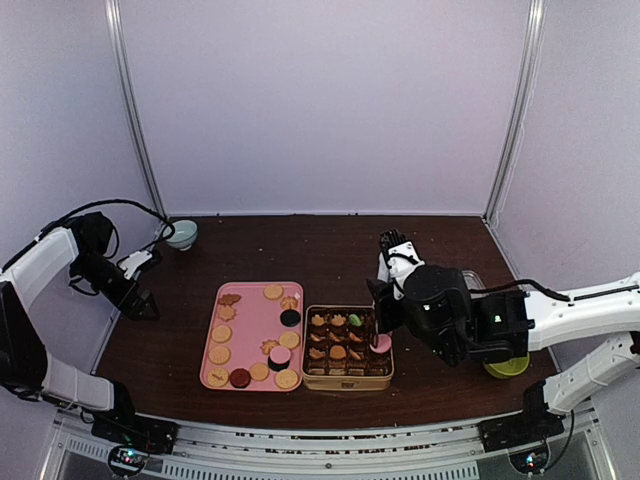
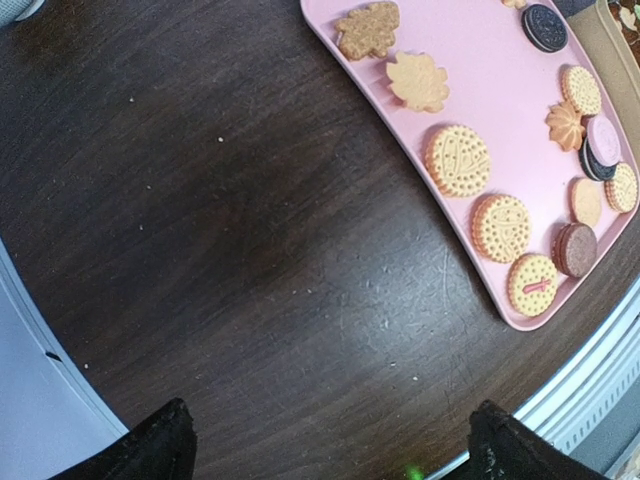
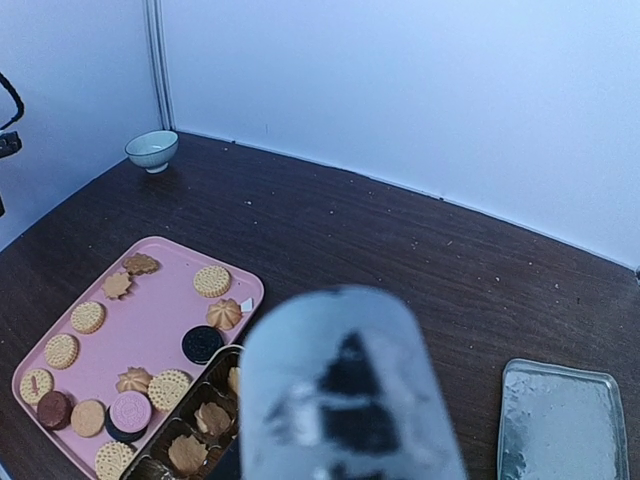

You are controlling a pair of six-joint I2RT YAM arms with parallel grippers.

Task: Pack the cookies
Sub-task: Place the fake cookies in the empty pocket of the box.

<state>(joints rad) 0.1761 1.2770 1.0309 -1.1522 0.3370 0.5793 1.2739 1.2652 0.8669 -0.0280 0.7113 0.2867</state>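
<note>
- Table: dark wood.
- Pink tray: centre-left. Loose cookies spread across it.
- Compartment box: just right of tray. Most cells filled.
- Right gripper: over right end of box, fingers part-closed on metal tongs.
- Left gripper: spread wide, empty, over bare table left of tray.
- Pink cookie: under tongs at near-right cell. Cannot tell whether tips pinch it.
- Procedure: lower vertically. Seat cookie flat in cell. Release only when clear of cell walls and neighbours.

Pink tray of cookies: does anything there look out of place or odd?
Yes: a pink cookie sits stacked on a dark cookie on the pink tray, while the others lie singly. Nothing looks broken.
</note>
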